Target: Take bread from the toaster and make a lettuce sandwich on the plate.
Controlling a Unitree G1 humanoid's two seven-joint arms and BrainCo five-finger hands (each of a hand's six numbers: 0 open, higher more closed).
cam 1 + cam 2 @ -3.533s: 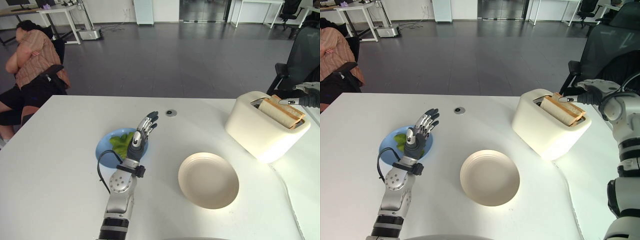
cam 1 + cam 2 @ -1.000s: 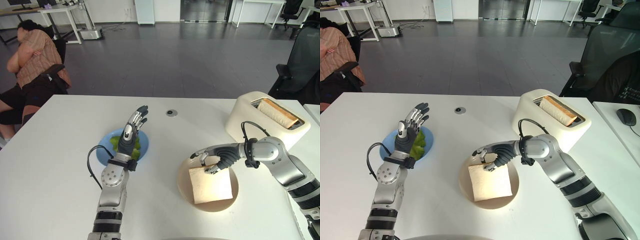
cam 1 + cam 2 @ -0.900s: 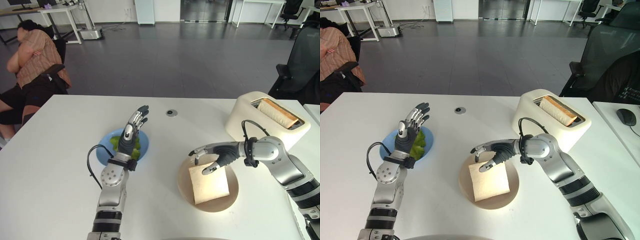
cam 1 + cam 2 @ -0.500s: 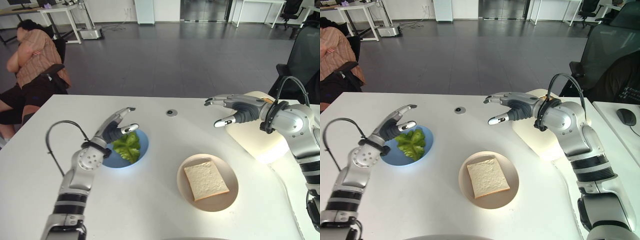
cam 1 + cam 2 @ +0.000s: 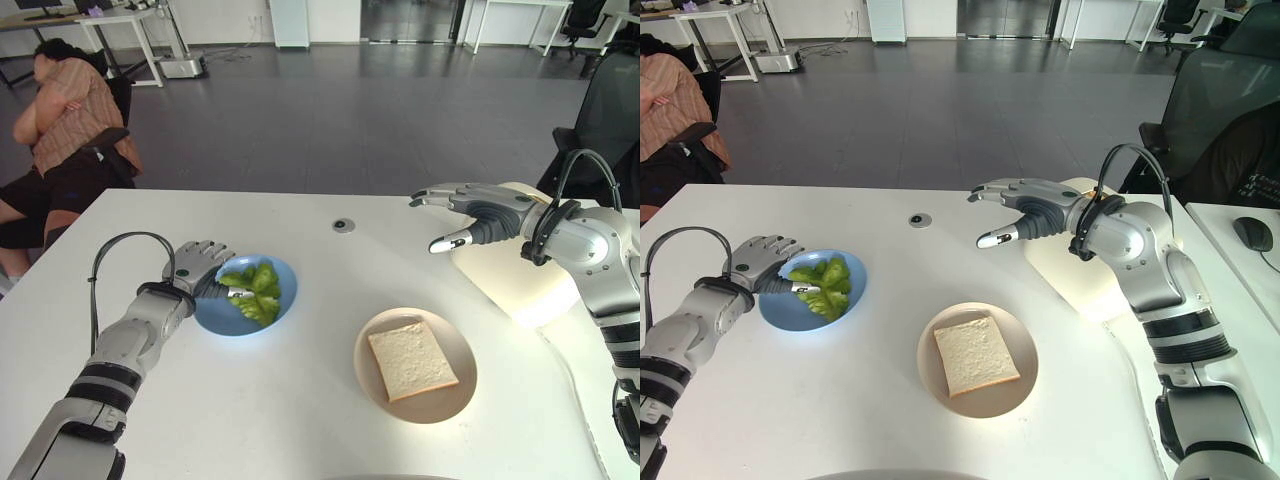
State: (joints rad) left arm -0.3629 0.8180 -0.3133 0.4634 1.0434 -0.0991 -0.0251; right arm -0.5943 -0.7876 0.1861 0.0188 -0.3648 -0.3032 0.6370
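I'm seeing the left robot hand (image 5: 197,268) sitting at the left rim of the blue bowl (image 5: 215,316), reaching in onto the lettuce (image 5: 256,289). It's not gripping the leaves, only touching them. The right robot hand (image 5: 482,212) is hanging above the bench (image 5: 300,410) in front of the toaster (image 5: 500,285), spread flat and released, carrying nothing.

One bread slice (image 5: 412,359) is lying flat on the plate (image 5: 400,411), near the bench's front edge, between the bowl and the toaster. The lettuce is lying in the bowl, well apart from the plate.

The bench is showing as plain white, with a small round cap (image 5: 343,225) set in it behind the bowl. Behind it I'm looking at dark grey floor, desks along the far wall and a dark office chair (image 5: 610,120) on the right. A mouse (image 5: 1252,233) is sitting on the next desk.

The right forearm is covering the toaster's top, so I can't read the slots. The toaster's side is washing out in glare.
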